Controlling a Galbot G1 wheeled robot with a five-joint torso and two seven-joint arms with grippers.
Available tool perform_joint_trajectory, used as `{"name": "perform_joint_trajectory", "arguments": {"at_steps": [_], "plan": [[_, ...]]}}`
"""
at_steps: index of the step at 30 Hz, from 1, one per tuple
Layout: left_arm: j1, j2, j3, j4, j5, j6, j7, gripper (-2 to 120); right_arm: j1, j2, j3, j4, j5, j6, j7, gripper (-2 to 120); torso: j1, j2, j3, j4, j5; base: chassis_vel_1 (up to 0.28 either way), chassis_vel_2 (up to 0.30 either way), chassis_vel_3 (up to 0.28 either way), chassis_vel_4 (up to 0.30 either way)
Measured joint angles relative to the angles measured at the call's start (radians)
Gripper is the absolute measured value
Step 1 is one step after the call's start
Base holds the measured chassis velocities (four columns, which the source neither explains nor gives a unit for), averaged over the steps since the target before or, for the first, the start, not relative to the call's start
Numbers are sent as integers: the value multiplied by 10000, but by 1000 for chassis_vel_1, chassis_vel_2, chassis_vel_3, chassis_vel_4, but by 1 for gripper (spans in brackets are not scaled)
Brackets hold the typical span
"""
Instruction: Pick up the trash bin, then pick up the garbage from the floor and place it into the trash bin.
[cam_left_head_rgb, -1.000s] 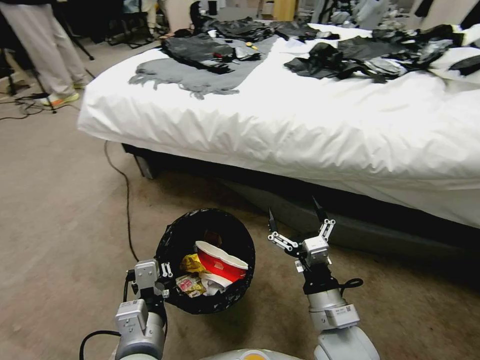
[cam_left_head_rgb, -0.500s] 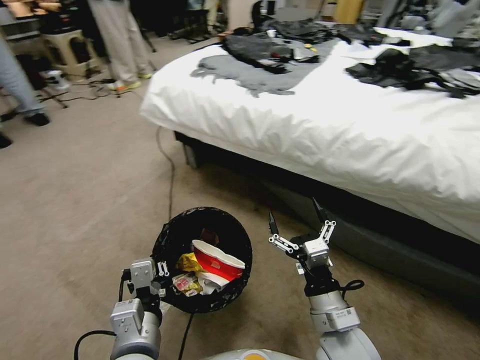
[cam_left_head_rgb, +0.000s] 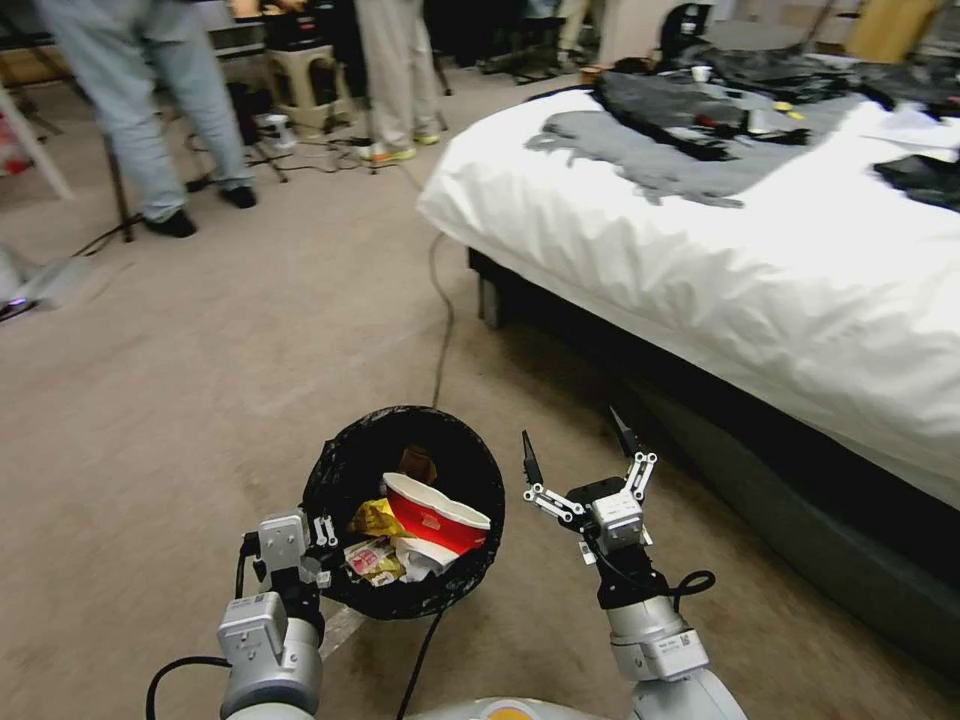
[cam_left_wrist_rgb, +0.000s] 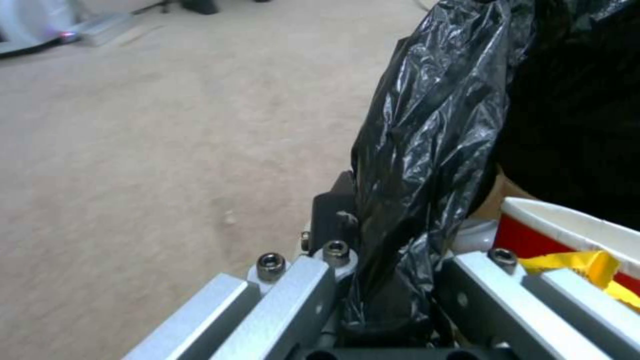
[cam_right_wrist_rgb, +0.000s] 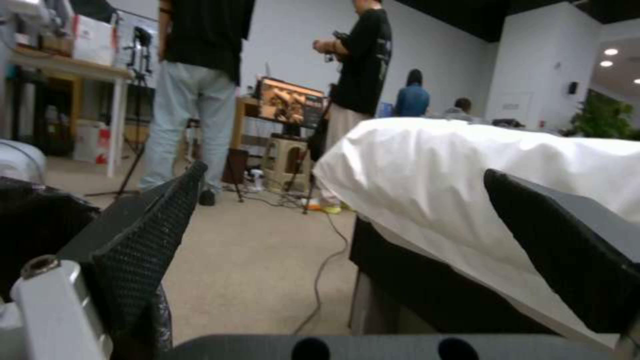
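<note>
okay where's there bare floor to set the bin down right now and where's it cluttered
Bare carpet lies left of the trash bin, which the left gripper holds by its rim, short of the people's feet. A narrower strip runs ahead between the bin and the bed, crossed by a black cable. The far left by the stool is crowded with stands and cords.

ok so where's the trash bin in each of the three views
Head view: the trash bin sits low and centre-left, held at its rim by the left gripper.
Left wrist view: its black-bagged rim rises from between the gripper's fingers, at centre.
Right wrist view: a dark bulge at the left edge is probably the bin; I cannot be sure.
Shared landmark: the white bed in head and right wrist views.
</note>
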Motion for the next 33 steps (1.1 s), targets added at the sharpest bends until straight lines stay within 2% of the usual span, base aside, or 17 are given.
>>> {"name": "perform_joint_trajectory", "arguments": {"at_steps": [21, 33], "plan": [[-81, 42, -169, 93, -223, -92, -121, 1, -273, 108, 62, 40, -266, 137, -48, 100, 0, 0, 0, 5, 1, 122, 119, 119, 123], [-309, 22, -310, 441, -415, -155, -317, 1, -363, 158, -45, -21, -409, 227, -61, 100, -1, 0, 0, 1, 0, 13, 4, 15, 9]]}}
